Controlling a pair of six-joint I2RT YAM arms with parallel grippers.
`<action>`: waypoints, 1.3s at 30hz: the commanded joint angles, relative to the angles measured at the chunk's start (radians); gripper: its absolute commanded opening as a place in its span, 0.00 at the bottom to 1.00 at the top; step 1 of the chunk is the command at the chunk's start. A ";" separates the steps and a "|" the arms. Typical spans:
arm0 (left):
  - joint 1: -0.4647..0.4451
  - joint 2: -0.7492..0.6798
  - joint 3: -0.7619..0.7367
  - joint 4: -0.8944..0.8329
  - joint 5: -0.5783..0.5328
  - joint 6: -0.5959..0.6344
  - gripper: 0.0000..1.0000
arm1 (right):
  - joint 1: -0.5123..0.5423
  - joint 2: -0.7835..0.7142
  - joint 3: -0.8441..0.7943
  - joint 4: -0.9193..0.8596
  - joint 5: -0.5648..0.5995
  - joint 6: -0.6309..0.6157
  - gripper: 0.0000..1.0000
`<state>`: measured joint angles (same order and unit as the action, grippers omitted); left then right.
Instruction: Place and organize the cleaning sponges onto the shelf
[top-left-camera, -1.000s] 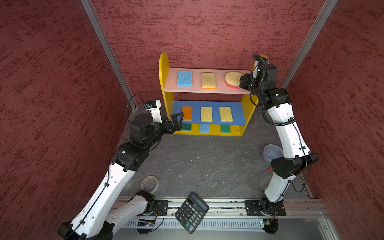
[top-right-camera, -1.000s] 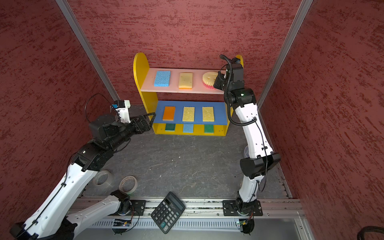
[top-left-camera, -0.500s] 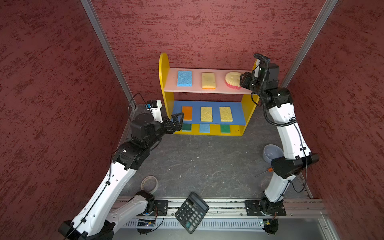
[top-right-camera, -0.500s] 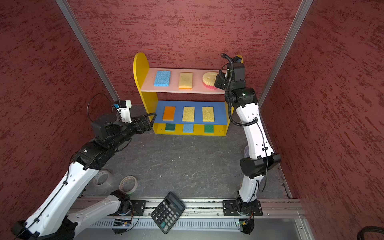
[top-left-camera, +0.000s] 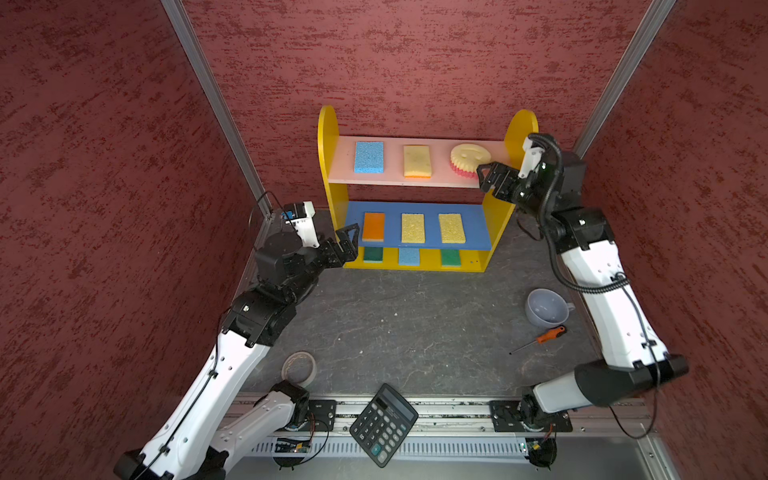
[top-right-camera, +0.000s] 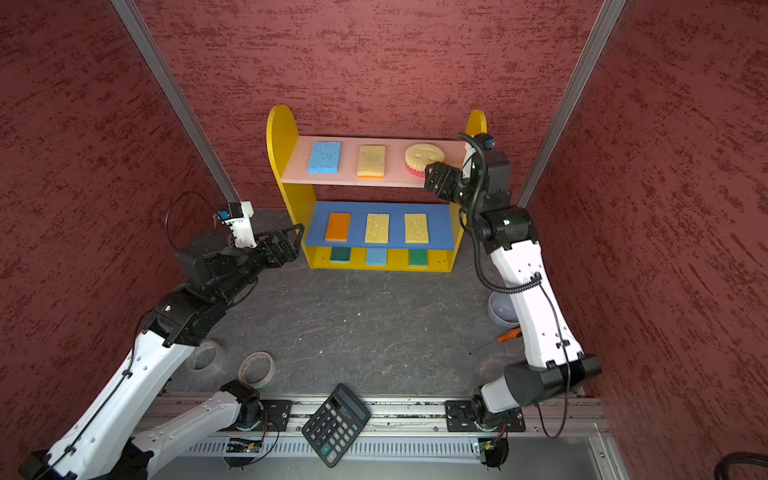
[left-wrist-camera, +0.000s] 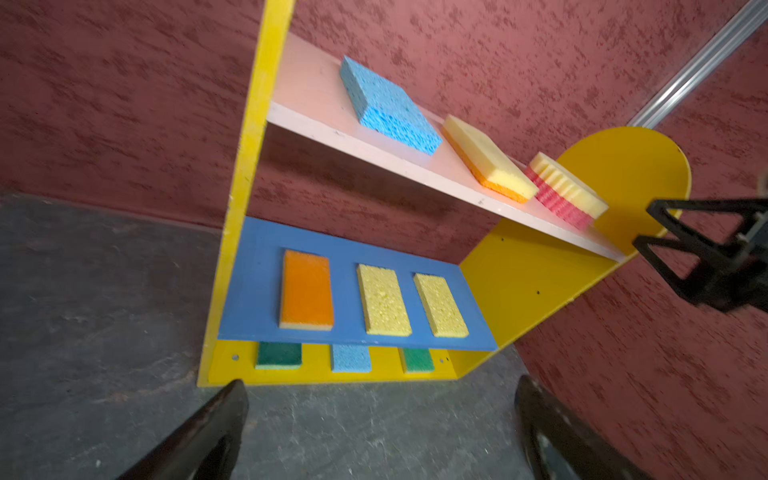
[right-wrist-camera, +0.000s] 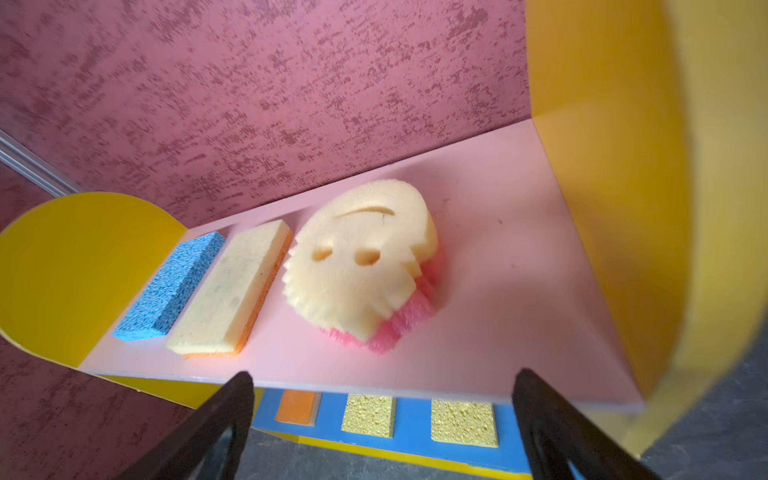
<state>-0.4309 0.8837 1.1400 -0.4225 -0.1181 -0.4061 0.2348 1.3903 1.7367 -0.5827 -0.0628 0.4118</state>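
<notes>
Black left pincer (top-left-camera: 351, 240): released, jaws spread, nothing between them, just off the left side panel of the shelf (top-left-camera: 326, 166) at middle-board height. Shelf stands at the back of the tabletop (top-left-camera: 415, 324). All nine sponges lie on it, three per tier, spaced apart. Pink top board (top-left-camera: 440, 166): blue sponge (top-left-camera: 368, 156), cream-and-orange sponge (top-left-camera: 417, 161), round smiley sponge (top-left-camera: 469, 160) with pink fringe. Blue middle board (top-left-camera: 471, 232): orange sponge (top-left-camera: 372, 226), yellow sponge (top-left-camera: 413, 228), second yellow sponge (top-left-camera: 451, 227). Yellow bottom board (top-left-camera: 430, 260): green sponge (top-left-camera: 372, 254), pale blue sponge (top-left-camera: 409, 256), second green sponge (top-left-camera: 450, 257), all half hidden under the middle board. Right pincer (top-left-camera: 482, 178): released, jaws wide, empty, at the top board's right end, near the smiley sponge, clear of it.
</notes>
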 joint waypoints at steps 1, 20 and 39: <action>0.009 -0.080 -0.121 0.183 -0.165 0.108 0.99 | -0.005 -0.156 -0.247 0.238 -0.034 -0.001 0.99; 0.167 0.179 -0.634 0.654 -0.232 0.419 0.99 | -0.006 -0.473 -1.297 0.910 0.414 -0.293 0.99; 0.334 0.505 -0.719 1.097 -0.104 0.477 0.99 | -0.161 -0.135 -1.414 1.237 0.489 -0.247 0.99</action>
<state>-0.1204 1.3655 0.3985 0.5983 -0.2874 0.0387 0.0956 1.2320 0.3038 0.5640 0.4370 0.1497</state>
